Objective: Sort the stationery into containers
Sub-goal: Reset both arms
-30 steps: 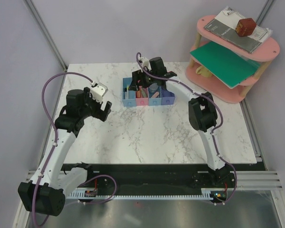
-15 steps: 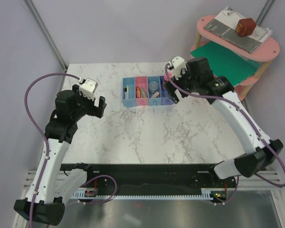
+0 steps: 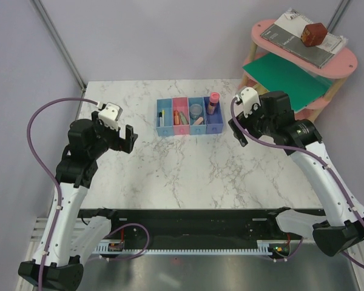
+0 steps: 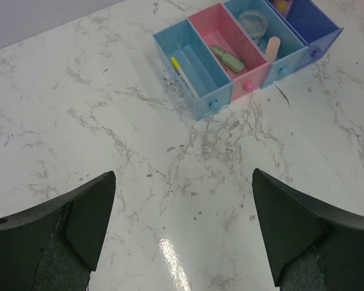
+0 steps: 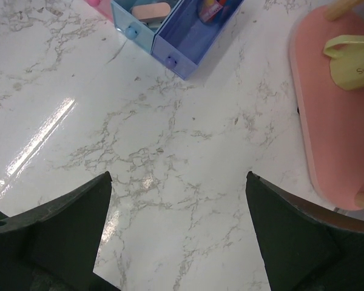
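The stationery (image 3: 214, 99) appears to sit wholly in the containers (image 3: 188, 131), a row running left to right near the worktop's (image 3: 188, 173) far edge (no loose piece shows), lying beyond and between two empty, spread-jawed arms, the right gripper (image 3: 238, 132) nearer its periwinkle end than the left gripper (image 3: 126, 138).

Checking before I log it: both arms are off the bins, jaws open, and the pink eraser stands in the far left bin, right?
Not quite: the top view shows the pink eraser lying in the light blue bin next to the periwinkle one. The rest holds: left gripper and right gripper are off the bins, jaws open.
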